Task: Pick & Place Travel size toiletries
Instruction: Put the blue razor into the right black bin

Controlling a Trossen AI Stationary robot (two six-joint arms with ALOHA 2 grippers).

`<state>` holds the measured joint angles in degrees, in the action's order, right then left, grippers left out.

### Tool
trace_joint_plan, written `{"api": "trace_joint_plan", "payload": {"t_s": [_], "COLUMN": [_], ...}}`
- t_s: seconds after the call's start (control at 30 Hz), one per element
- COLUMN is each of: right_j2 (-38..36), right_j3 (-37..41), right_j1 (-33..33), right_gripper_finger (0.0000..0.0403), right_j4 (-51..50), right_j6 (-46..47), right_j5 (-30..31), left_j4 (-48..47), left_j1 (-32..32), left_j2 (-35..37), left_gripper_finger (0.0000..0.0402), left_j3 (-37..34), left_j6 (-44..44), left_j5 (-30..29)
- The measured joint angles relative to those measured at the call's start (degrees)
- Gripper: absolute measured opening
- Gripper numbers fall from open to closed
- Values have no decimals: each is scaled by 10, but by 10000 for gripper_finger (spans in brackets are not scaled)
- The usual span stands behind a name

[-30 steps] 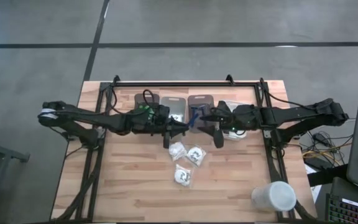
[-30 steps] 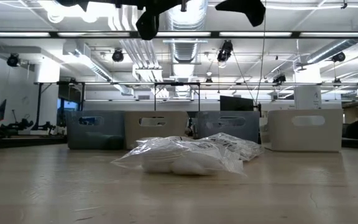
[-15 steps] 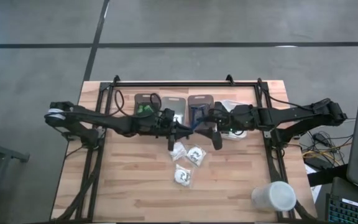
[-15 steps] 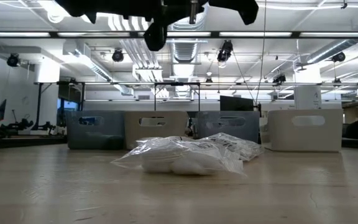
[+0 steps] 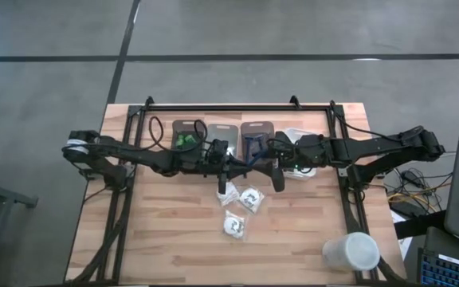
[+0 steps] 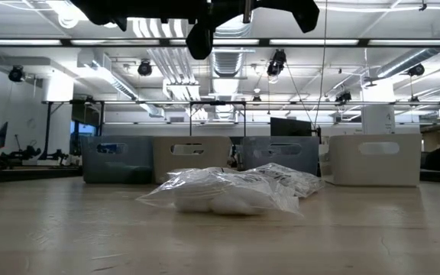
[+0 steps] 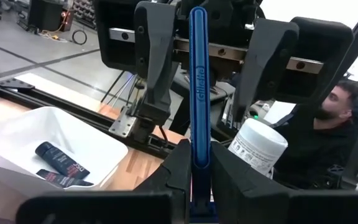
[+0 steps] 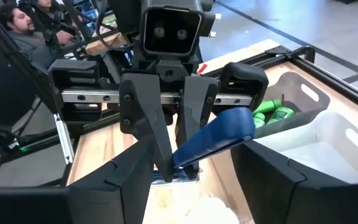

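Note:
A dark blue razor (image 5: 249, 154) is lifted between my two grippers, above the table's far middle. My left gripper (image 7: 201, 158) is shut on it. The handle (image 7: 199, 74) runs toward my right gripper (image 8: 194, 155), which is open. Its fingers (image 7: 154, 62) stand on either side of the handle's free end (image 8: 229, 127), apart from it. Three white clear-wrapped packets (image 5: 241, 206) lie on the table below, a heap in the low view (image 6: 228, 191). Green bottles (image 5: 186, 139) lie in the grey bin, black tubes (image 7: 61, 167) in the white bin. My left gripper pinches the razor's handle (image 7: 197, 146) between its two fingers, at the end away from my right gripper. The fingers lie along the handle, coming level from the table's left. The razor is lifted clear and its free end (image 7: 197, 15) points at my right gripper.
Four bins stand in a row along the far edge: grey (image 5: 188, 129), clear (image 5: 223, 135), grey (image 5: 255, 130), white (image 5: 301, 137). A large white cup (image 5: 351, 252) stands at the near right corner. People (image 7: 344, 130) sit beyond the table.
My left gripper has moved toward the table's right, closer to my right gripper, which has stayed about where it was. The packets have not moved.

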<state>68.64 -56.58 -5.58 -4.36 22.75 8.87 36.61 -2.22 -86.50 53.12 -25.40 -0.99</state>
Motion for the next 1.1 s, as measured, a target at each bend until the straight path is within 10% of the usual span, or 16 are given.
{"api": "trace_joint_plan", "payload": {"t_s": [0.73, 1.1], "right_j2": [1, 31], "right_j3": [0, 2], "right_j1": [0, 2], "right_gripper_finger": [27, 34], "right_j4": [1, -23], "right_j6": [35, 44], "right_j5": [-2, 47], "left_j4": [2, -38], "left_j1": [-10, -26], "left_j2": [0, 0], "left_gripper_finger": [46, 167], "left_j3": [0, 0], "left_j6": [2, -58], "left_j5": [-5, -114]}}
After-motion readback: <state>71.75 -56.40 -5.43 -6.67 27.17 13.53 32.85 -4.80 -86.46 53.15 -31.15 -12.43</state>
